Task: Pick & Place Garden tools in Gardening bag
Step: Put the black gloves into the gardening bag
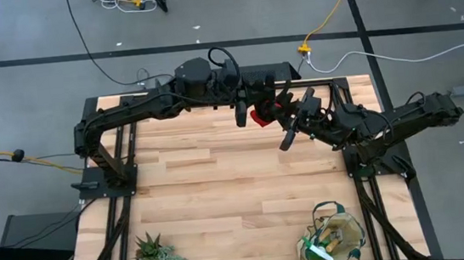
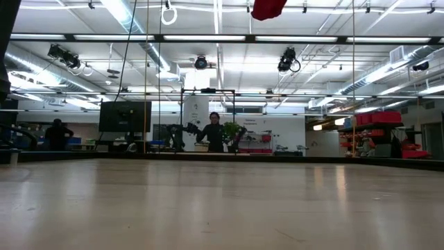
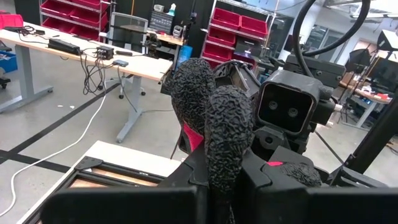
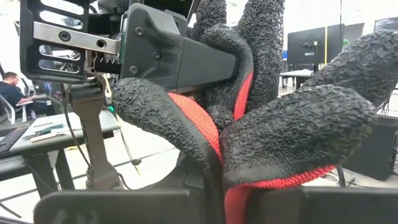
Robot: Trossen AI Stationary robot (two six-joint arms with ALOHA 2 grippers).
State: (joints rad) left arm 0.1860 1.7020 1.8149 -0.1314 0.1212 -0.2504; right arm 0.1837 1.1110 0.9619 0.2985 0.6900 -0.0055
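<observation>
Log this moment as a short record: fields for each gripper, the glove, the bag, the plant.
left gripper: raised over the table's far edge, shut on glove
right gripper: meets the left one, closed on the same glove
glove: red and black, held in the air between both grippers
bag: near right corner, tools already inside
plant: near left, standing alone

The red-and-black glove pair (image 2: 268, 8) is being cut off by the low view's top edge, only a red tip showing. From above, the gloves (image 1: 261, 115) are lying largely hidden between the left end effector (image 1: 242, 112) and the right end effector (image 1: 288, 133). Inside the gardening bag (image 1: 348, 236), the contents are looking too small to tell apart.
</observation>
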